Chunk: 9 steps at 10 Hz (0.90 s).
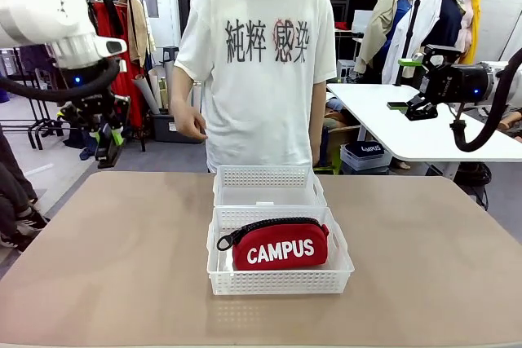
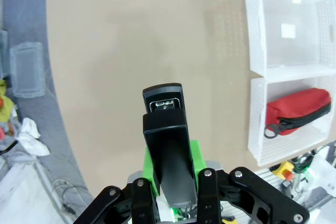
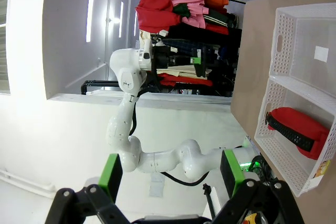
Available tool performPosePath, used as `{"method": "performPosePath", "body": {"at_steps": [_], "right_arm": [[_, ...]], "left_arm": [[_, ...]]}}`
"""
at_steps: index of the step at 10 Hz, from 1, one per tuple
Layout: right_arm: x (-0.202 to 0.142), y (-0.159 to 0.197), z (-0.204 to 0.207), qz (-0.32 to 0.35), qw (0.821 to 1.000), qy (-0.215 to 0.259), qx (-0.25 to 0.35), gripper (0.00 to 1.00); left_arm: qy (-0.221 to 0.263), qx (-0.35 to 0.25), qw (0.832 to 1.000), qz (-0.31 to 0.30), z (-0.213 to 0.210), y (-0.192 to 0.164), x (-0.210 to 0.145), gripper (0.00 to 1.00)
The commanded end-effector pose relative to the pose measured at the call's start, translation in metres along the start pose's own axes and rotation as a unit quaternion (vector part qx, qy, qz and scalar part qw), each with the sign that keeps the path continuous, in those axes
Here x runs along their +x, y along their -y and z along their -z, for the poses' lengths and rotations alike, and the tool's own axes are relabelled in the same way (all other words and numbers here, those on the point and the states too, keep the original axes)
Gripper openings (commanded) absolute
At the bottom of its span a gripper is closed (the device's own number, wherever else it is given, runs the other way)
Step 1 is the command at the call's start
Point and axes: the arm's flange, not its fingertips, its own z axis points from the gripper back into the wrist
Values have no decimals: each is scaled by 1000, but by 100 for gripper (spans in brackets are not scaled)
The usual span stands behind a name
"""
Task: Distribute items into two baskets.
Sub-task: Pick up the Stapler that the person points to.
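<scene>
Red pouch lies in the near basket, CAMPUS print facing us and zip on top. We count that half as done.

The far basket touches the near one on its far side. It holds nothing but a small white sticker on its floor.

The black stapler is clamped in the left gripper, nose pointing out past the fingertips. That gripper hangs high above the left side of the table, well apart from both baskets.

The right gripper is up on the far right with its fingers apart and nothing between them.

Our read on what's left: carry the stapler right, across to the far basket, and let it go there. One item placed, one to go.

Hard to make out:
- From the front, the stapler blends into the black fingers, so we can't separate the two there.
- In the left wrist view, its back end is buried between the green pads.
- The pouch's lower edge is hidden behind the lattice wall.
- One hand of the person at the far side hangs at the waist. We can't make out the other hand.
</scene>
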Motion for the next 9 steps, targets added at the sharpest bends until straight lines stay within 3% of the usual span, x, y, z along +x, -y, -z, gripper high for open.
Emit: {"method": "performPosePath", "body": {"at_steps": [1, 6, 9], "right_arm": [[0, -3, 0, -3, 1000, 0, -2, 100], [0, -3, 0, -3, 1000, 0, -2, 100], [0, -3, 0, -3, 1000, 0, -2, 100]], "left_arm": [[7, 9, 1000, 1, -24, 11, 0, 0], [52, 27, 998, 1, -100, 30, -6, 0], [80, 2, 997, 4, -111, 34, -9, 0]]}}
